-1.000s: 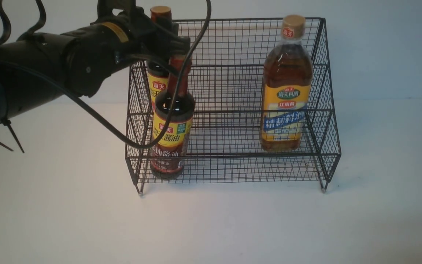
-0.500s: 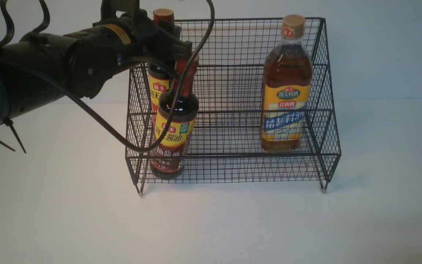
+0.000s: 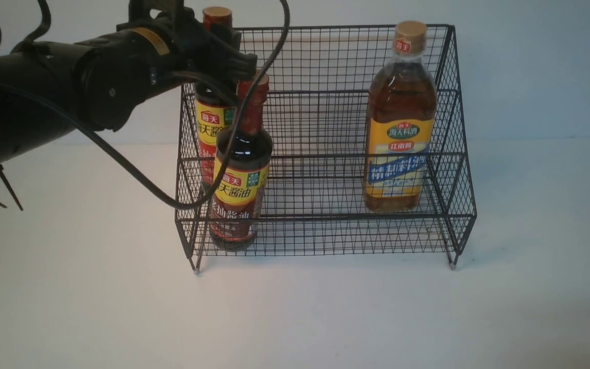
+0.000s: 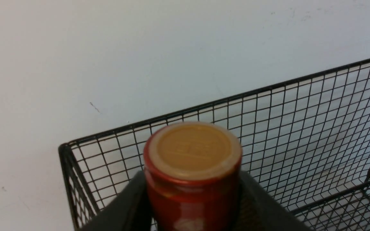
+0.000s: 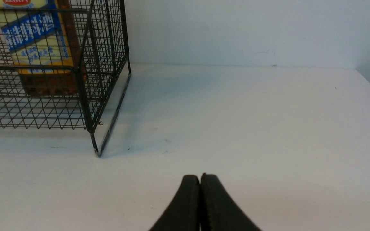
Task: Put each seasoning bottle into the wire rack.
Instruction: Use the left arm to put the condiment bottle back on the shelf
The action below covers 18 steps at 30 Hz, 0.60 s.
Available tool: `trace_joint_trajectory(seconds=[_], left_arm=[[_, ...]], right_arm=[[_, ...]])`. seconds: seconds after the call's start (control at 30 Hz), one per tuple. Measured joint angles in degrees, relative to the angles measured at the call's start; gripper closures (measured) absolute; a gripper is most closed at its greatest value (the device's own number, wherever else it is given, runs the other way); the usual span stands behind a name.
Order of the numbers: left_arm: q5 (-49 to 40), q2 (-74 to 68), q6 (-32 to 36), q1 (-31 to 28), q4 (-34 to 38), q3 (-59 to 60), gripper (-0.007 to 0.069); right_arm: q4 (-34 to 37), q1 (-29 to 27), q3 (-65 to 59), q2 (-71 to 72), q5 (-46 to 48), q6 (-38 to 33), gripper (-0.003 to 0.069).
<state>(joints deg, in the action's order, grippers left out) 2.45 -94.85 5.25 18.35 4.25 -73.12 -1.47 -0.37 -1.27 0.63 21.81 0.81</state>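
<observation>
Left pincer (image 3: 225, 51) is clamped on the brown neck of the rear soy-sauce bottle (image 3: 212, 128), just under its tan cap. It holds the bottle upright inside the wire rack (image 3: 325, 61), close to the rack's left wall and back corner. The rack stands mid-table toward the far edge of the table (image 3: 95, 307). The bottle's base is hidden, so I cannot tell whether it rests on the upper tier or hangs above it.

The front soy-sauce bottle (image 3: 237, 189) stands on the lower tier directly in front. Its cap sits right at the pincer's finger, and the arm's cable (image 3: 136, 174) drapes across its neck and shoulder. The amber bottle (image 3: 400, 154) stands well apart at the rack's right end. The right pincer (image 5: 200, 192) is closed on nothing, low over the table toward its right edge.

The main risk seems to be the front bottle. If the arm pulls back or sideways, the finger or the cable could catch its slim neck and tip it over. Letting go before the held base sits flat could topple that bottle against the mesh or onto its neighbour. The tight left wall could also snag the label or a finger.
</observation>
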Motion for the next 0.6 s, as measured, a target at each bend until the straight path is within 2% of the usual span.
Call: trace_joint_trajectory(seconds=[0.43,0.6], left_arm=[[-2.45,1.14,-0.15,-1.75,0.19,0.00,0.0342],[-3.44,2.14,-1.73,-3.57,2.51,0.36,0.0337]], right_arm=[[0.00,0.00,0.00,0.00,0.00,0.00,0.0669],[0.00,0.00,0.00,0.00,0.00,0.00,0.0669]])
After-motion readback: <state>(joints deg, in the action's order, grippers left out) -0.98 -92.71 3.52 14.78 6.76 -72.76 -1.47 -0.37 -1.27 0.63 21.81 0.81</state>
